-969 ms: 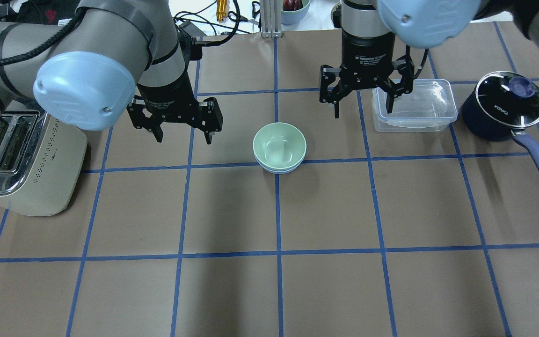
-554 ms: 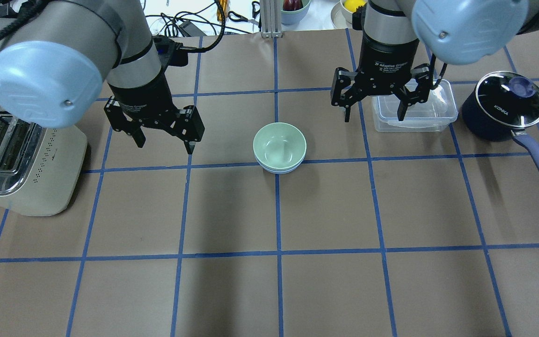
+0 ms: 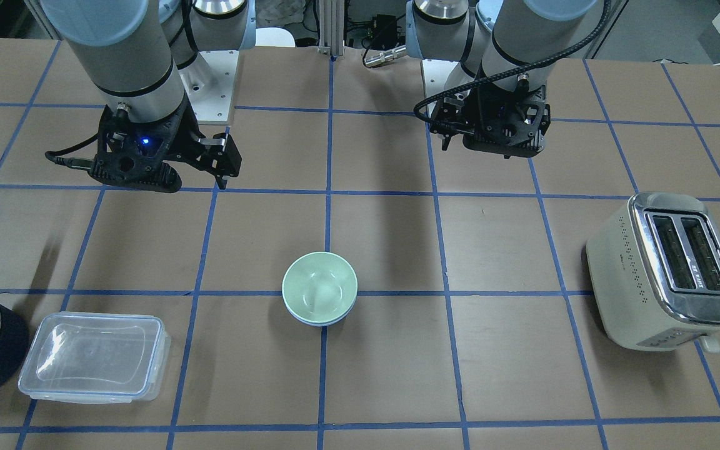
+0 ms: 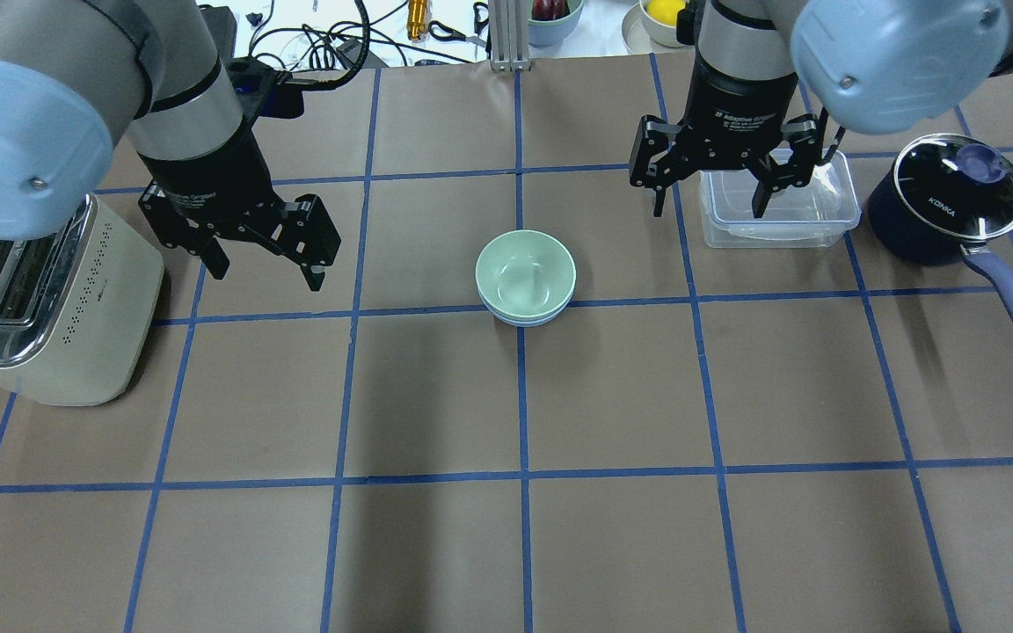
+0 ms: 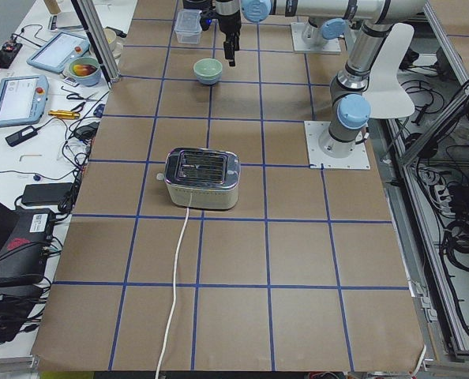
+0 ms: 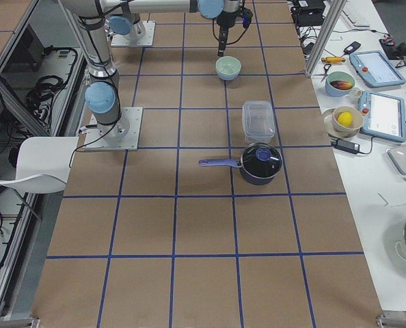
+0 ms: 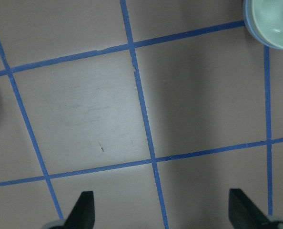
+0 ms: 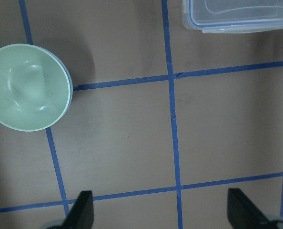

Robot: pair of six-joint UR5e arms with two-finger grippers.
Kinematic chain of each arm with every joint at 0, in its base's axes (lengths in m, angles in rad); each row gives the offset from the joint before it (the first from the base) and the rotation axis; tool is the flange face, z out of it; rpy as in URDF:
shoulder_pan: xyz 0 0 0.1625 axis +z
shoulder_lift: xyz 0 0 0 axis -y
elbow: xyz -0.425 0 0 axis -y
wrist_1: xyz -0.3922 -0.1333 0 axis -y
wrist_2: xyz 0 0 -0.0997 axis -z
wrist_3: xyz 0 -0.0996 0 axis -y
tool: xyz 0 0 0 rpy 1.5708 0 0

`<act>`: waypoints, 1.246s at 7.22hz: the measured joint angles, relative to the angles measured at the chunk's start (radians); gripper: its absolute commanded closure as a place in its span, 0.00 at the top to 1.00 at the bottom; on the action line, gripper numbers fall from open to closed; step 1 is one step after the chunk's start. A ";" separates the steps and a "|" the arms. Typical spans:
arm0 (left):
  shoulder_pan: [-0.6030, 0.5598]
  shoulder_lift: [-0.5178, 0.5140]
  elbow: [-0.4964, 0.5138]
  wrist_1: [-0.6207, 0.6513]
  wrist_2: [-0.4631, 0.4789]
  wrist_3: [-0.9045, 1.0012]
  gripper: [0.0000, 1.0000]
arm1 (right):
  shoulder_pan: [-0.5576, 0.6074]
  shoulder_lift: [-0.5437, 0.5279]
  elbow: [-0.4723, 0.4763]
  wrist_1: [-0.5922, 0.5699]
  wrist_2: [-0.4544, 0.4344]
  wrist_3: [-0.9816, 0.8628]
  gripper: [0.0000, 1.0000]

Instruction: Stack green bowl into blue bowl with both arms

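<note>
Both arms have pulled back from the centre over the last second. The left arm has moved toward the desk's (image 4: 612, 545) left edge and the right arm slightly toward the right edge.
- Toaster (image 4: 49, 308): at the left edge, with the left tool (image 4: 267, 274) well away from it, high over the table. Jaws spread, nothing held.
- Clear container (image 4: 792, 230): toward the right edge. The right tool (image 4: 709, 211) hangs over bare table, away from it, jaws spread and empty.
- Green bowl (image 4: 526, 271): seated upright inside the blue bowl (image 4: 526, 322), mid-desk between the two tools. Only a thin blue rim shows beneath it.

The stack lies right of the left tool and left of the right tool. The right tool looks marginally nearer. The bowls are round, so there is no grasp axis to match. I judge the stacking done, with only retraction left.
</note>
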 measured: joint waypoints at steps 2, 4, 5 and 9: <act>0.003 0.000 0.001 0.003 0.000 0.001 1.00 | -0.015 -0.097 0.095 -0.002 -0.003 0.000 1.00; 0.005 -0.003 0.001 0.002 0.000 -0.003 1.00 | -0.017 -0.150 0.130 0.011 -0.011 0.003 1.00; 0.007 -0.006 0.002 0.000 -0.004 -0.007 1.00 | -0.018 -0.159 0.124 0.035 -0.013 0.005 1.00; 0.006 -0.004 -0.005 0.048 -0.024 -0.045 1.00 | -0.017 -0.158 0.044 0.133 -0.003 0.003 1.00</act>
